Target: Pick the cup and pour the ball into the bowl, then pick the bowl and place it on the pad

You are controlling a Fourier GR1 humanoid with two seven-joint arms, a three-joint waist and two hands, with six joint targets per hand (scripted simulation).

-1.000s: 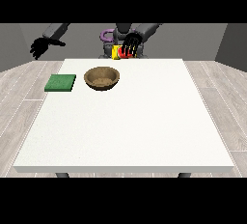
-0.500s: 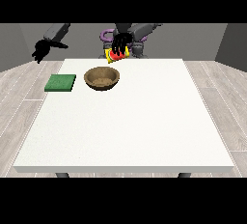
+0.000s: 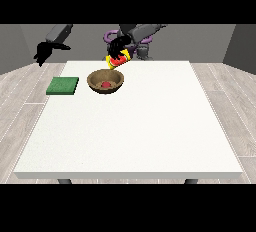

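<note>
One hand [image 3: 118, 49] has its fingers curled round the tilted cup [image 3: 118, 61] above the bowl [image 3: 105, 81].

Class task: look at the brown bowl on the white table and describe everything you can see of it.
The bowl is round, shallow and brown, with a wood-like look and a slightly lighter rim. It stands upright on the white table, near the far edge and towards the view's left, just right of the green pad without touching it. A small red ball lies inside it. Above its far right rim, the robot hand holds a tilted red and yellow cup; nothing grips the bowl itself.
</note>
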